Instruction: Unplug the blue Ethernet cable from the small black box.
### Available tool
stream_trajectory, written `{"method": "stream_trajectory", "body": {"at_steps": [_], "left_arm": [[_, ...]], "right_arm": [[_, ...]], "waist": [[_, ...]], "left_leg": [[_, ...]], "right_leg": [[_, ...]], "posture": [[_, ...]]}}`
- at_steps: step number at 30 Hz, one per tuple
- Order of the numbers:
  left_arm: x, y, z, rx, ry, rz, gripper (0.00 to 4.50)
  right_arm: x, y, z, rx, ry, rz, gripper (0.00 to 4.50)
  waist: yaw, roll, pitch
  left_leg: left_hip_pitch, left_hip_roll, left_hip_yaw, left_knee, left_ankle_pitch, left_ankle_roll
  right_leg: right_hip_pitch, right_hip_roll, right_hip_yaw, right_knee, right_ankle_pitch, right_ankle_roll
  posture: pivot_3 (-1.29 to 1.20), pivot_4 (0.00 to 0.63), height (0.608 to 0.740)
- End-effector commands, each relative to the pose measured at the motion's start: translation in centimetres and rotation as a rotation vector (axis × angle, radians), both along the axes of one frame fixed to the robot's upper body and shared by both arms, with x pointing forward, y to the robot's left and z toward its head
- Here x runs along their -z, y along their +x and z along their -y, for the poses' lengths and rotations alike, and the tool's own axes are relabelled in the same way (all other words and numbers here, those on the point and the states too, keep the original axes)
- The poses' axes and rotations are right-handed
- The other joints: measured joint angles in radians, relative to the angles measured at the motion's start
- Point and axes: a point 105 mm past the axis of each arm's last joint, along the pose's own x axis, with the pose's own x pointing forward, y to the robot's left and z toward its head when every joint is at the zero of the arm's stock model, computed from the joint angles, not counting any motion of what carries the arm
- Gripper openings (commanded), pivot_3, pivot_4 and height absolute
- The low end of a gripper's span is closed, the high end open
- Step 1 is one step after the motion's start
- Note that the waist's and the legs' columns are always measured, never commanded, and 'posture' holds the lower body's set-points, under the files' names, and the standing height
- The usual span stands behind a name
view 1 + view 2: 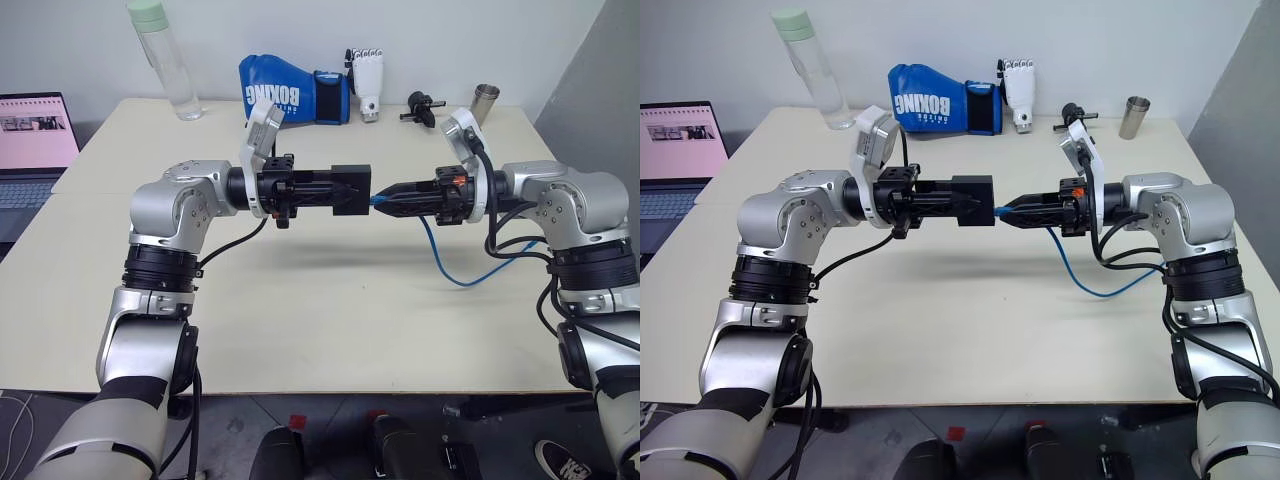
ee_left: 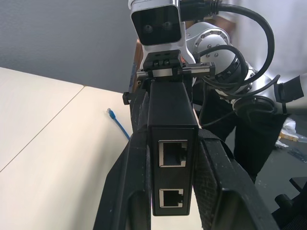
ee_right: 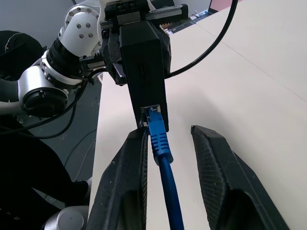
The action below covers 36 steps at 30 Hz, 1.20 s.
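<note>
On table's far edge (image 1: 300,115), boxing glove (image 1: 290,92), bottle (image 1: 165,60), steel cup (image 1: 485,103)

White word "BOXING" stood on blue boxing glove (image 1: 290,95), at 12 o'clock end of table (image 1: 300,330). Smaller white letters under it, too small to read. Laptop screen (image 1: 35,130) at 9 o'clock side showed pink page with tiny lines, not readable. No other words readable.
</note>
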Motion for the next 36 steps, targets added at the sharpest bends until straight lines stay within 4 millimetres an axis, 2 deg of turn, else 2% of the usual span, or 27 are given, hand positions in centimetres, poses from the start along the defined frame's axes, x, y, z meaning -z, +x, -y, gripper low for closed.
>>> {"method": "stream_trajectory", "body": {"at_steps": [1, 15, 27, 30, 34, 36], "left_arm": [[-1.25, -0.48, 0.34, 0.025, -0.003, 0.056, 0.79], [-1.29, -0.54, 0.25, 0.021, -0.004, 0.056, 0.79], [-1.26, -0.56, 0.27, 0.022, -0.003, 0.054, 0.79], [-1.30, -0.53, 0.28, 0.021, -0.003, 0.055, 0.79], [-1.29, -0.52, 0.26, 0.021, -0.002, 0.055, 0.79], [-1.24, -0.51, 0.25, 0.020, -0.002, 0.054, 0.79]], "right_arm": [[-2.03, -0.66, -0.19, -0.034, 0.036, 0.056, 1.49], [-1.62, -1.34, -0.32, -0.075, 0.014, 0.042, 1.49], [-1.83, -0.83, -0.56, -0.053, 0.032, 0.051, 1.49], [-1.83, -0.70, -0.51, -0.046, 0.037, 0.049, 1.00], [-1.93, -0.66, -0.47, -0.045, 0.044, 0.044, 0.05], [-1.96, -0.67, -0.46, -0.045, 0.045, 0.043, 0.03]], "waist": [[0.000, 0.000, 0.000], [0.000, 0.000, 0.000], [0.000, 0.000, 0.000], [0.000, 0.000, 0.000], [0.000, 0.000, 0.000], [0.000, 0.000, 0.000]], "left_leg": [[0.000, 0.000, 0.000, 0.000, 0.000, 0.000], [0.000, 0.000, 0.000, 0.000, 0.000, 0.000], [0.000, 0.000, 0.000, 0.000, 0.000, 0.000], [0.000, 0.000, 0.000, 0.000, 0.000, 0.000], [0.000, 0.000, 0.000, 0.000, 0.000, 0.000], [0.000, 0.000, 0.000, 0.000, 0.000, 0.000]], "right_leg": [[0.000, 0.000, 0.000, 0.000, 0.000, 0.000], [0.000, 0.000, 0.000, 0.000, 0.000, 0.000], [0.000, 0.000, 0.000, 0.000, 0.000, 0.000], [0.000, 0.000, 0.000, 0.000, 0.000, 0.000], [0.000, 0.000, 0.000, 0.000, 0.000, 0.000], [0.000, 0.000, 0.000, 0.000, 0.000, 0.000]], "posture": [[0.00, 0.150, 0.740], [0.00, 0.150, 0.740], [0.00, 0.150, 0.740], [0.00, 0.150, 0.740], [0.00, 0.150, 0.740], [0.00, 0.150, 0.740]]}}
